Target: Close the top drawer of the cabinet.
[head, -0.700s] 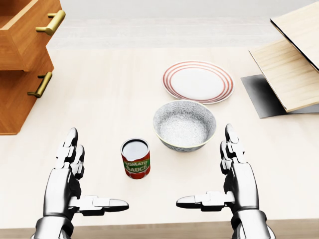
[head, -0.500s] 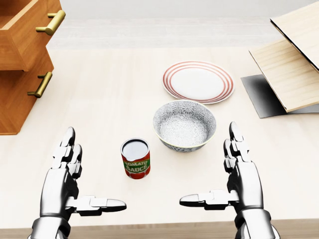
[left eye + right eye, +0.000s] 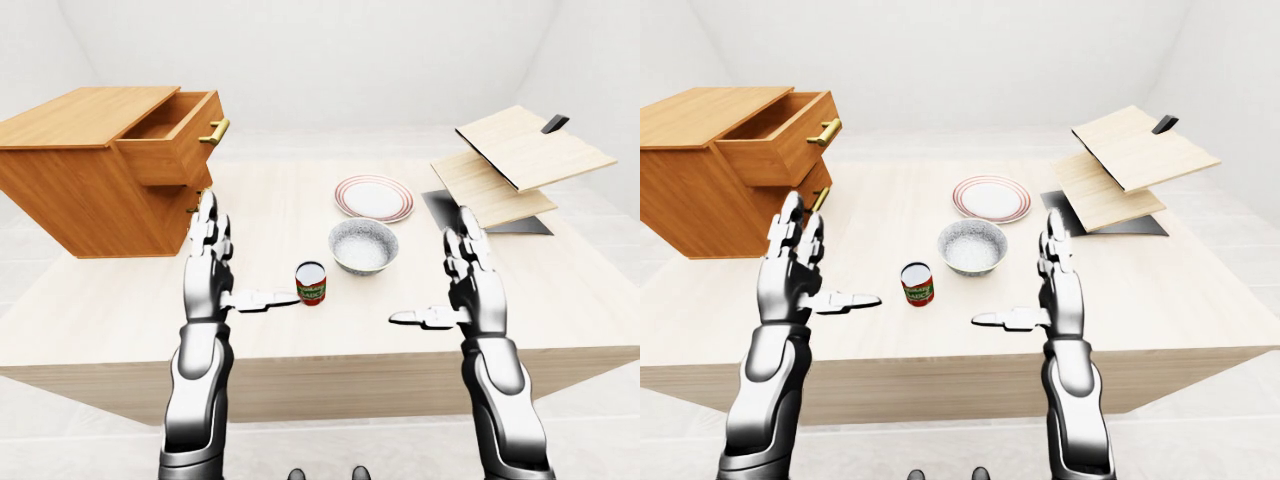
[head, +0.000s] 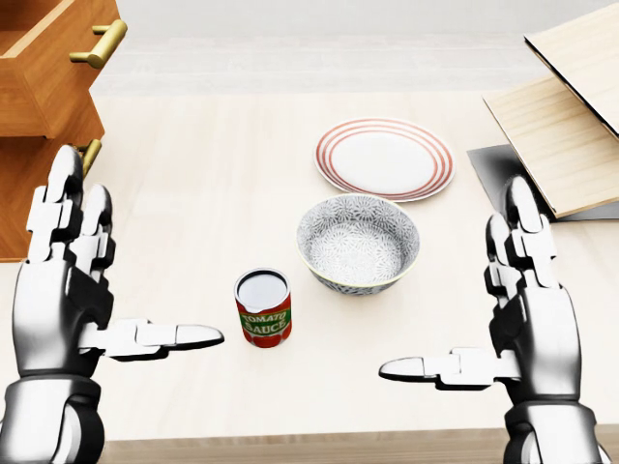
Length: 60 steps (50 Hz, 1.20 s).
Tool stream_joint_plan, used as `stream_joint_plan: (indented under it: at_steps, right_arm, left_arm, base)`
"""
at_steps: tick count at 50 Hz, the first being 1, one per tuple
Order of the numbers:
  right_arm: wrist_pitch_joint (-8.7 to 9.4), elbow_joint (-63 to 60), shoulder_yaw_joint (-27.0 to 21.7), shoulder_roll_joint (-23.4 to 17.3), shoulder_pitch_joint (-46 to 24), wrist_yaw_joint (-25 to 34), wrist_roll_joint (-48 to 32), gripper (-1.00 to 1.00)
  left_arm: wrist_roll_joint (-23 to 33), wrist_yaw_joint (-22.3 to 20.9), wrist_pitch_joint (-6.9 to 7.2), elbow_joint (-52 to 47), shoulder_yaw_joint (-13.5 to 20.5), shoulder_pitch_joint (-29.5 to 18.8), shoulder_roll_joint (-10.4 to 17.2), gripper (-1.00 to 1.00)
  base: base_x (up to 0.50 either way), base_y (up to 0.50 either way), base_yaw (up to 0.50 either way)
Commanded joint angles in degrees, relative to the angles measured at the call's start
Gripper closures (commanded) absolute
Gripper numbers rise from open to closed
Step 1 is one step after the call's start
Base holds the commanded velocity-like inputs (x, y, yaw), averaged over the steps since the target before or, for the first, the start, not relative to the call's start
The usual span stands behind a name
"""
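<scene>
While the top drawer [image 3: 780, 140] at ten o'clock stands pulled out of the cabinet [image 3: 700, 200], I have both the left robot hand [image 4: 68, 280] and right robot hand [image 4: 527, 309] splayed, empty, touching nothing — closing not begun.

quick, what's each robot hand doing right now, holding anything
Left robot hand: open, fingers spread, holding nothing, raised above the table.
Right robot hand: open, fingers spread, holding nothing, raised above the table.
</scene>
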Motion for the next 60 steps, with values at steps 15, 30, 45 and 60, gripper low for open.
stream_joint_plan:
  at_steps: [15,30,45,60]
  right_arm:
    - [0.00,-23.4,-8.3,-2.4,-8.6,0.5,5.1,-1.00]
    - [0.00,-25.6,-10.1,-4.3,-10.4,-0.5,6.3,-1.00]
    - [0.00,-30.8,-11.4,-5.5,-11.7,-0.3,6.7,-1.00]
    - [0.00,-31.2,-10.4,-5.6,-12.7,-0.7,6.5,-1.00]
  left_arm:
    - [-4.6,7.2,0.00,-18.3,3.1,-10.7,1.6,-1.00]
    - [-5.1,10.8,0.00,-23.6,3.9,-10.5,1.9,-1.00]
    - [-7.3,12.1,0.00,-28.8,5.5,-9.9,3.0,-1.00]
    - [-6.9,12.3,0.00,-28.2,5.9,-10.2,3.8,-1.00]
  base:
    - [0.00,0.00,0.00]
    - [0.00,0.00,0.00]
    - [0.00,0.00,0.00]
    - [0.00,0.00,0.00]
